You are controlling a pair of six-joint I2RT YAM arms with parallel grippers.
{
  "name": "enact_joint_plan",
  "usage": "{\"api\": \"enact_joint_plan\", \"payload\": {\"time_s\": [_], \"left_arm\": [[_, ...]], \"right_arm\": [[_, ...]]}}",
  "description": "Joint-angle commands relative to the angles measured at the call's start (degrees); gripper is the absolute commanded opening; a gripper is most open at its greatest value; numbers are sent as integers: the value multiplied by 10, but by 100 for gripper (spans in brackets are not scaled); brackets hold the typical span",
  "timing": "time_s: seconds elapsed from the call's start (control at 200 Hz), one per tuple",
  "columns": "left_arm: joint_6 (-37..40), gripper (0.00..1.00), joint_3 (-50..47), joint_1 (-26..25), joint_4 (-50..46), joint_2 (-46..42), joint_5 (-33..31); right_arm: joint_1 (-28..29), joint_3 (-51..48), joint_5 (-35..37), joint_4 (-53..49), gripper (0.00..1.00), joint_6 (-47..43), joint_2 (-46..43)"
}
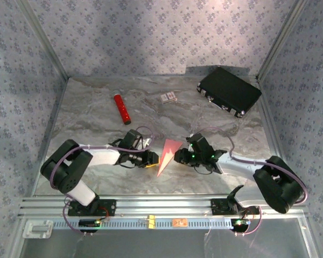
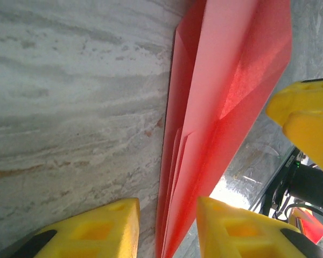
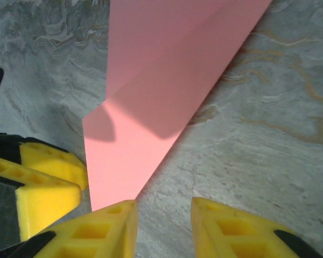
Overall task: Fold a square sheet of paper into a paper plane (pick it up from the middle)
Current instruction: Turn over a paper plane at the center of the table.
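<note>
The square sheet of paper is folded into a slim pink-red paper plane (image 1: 168,153) that lies on the marble table between my two grippers, its point toward the near edge. My left gripper (image 1: 152,159) is at its left side. In the left wrist view the plane's stacked folded layers (image 2: 220,80) run between the yellow fingers of this gripper (image 2: 168,207), with a gap on each side. My right gripper (image 1: 177,157) is at the plane's right side. In the right wrist view its jaws (image 3: 162,207) stand apart over bare table, the left finger (image 3: 105,226) at the paper's (image 3: 151,91) corner.
A glossy red cylinder (image 1: 122,109) lies at the back left. A small white-and-red card (image 1: 168,98) sits at the back middle and a black case (image 1: 230,90) at the back right. Patterned walls close the table on three sides.
</note>
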Motion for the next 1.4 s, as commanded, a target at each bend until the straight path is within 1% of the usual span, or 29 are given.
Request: {"api": "enact_joint_plan", "payload": {"time_s": [0.0,0.505,0.874,1.024,1.154,1.279,1.349,1.394], "left_arm": [[12,31,16,2,15,14,22],[13,26,44,-26,25,65,41],[22,23,63,-43,25,85,56],[24,19,68,-46,26,92,61],[28,10,68,-49,25,85,59],[32,5,68,-51,5,53,32],[39,3,68,-53,-30,20,-16],[46,2,68,-54,-58,-7,-61]], "right_arm": [[7,20,-26,20,32,-1,19],[15,19,-49,33,30,-2,61],[15,4,-61,55,28,5,68],[15,-4,-63,62,27,10,68],[15,-7,-61,62,28,12,65],[12,-10,-39,45,27,17,42],[10,-11,-15,19,27,16,13],[10,-8,4,-9,28,12,-7]]}}
